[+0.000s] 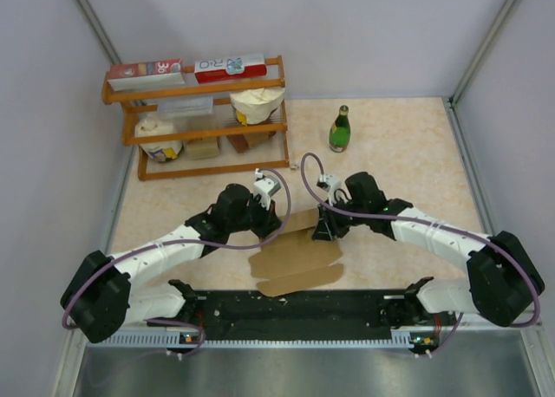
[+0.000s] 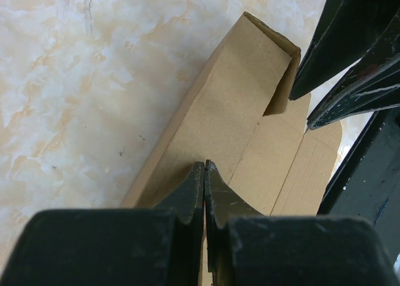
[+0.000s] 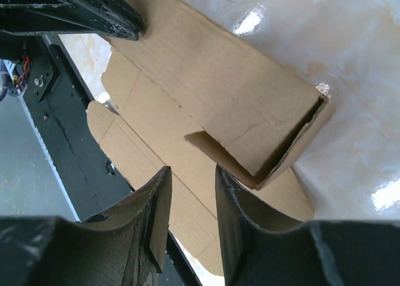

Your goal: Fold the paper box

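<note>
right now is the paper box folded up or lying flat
Partly folded: the paper box has one long side standing up, its end flap bent in; the other flaps lie flat.

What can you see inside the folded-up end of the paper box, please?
In the open end of the paper box, only bare brown cardboard shows, and no object. Farther in, the top panel covers the inside.

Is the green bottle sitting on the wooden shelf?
No, the green bottle stands on the table, right of the wooden shelf.
</note>
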{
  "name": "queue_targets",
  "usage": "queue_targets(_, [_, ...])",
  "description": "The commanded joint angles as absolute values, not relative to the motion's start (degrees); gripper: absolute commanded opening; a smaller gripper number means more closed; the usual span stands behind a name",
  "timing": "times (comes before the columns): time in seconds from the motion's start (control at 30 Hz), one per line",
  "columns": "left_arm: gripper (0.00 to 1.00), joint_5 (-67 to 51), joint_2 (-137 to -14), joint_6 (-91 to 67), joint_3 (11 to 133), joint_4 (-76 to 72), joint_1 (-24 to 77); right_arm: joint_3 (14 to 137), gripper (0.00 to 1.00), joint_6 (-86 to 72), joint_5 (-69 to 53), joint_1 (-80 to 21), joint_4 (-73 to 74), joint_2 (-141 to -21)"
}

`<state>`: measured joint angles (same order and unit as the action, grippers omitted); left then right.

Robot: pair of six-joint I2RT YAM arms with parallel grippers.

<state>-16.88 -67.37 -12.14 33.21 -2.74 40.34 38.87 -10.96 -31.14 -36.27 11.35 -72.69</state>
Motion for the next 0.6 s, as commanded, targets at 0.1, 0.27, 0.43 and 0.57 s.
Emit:
queue_targets(0.1, [0.00,-16.61,-67.33,-12.31,33.05,-1.93,40.52,38.15,0.34,-11.07,-34.19,-36.91,5.27,-73.57])
queue_targets(0.27, [0.00,-16.44,-67.06,-12.22,32.87,-1.76,40.43,37.71,0.37,-10.72,-34.28,-36.83,6.32,-69.44])
queue_targets(0.43, [0.00,-16.35,-66.97,-12.13,32.78,-1.67,40.43,38.14,0.40,-10.55,-33.49,-36.39,8.26,-63.56])
queue_targets(0.57, [0.00,-16.43,-66.80,-12.13,32.87,-1.67,40.52,39.20,0.42,-11.24,-27.45,-35.86,11.33,-58.03])
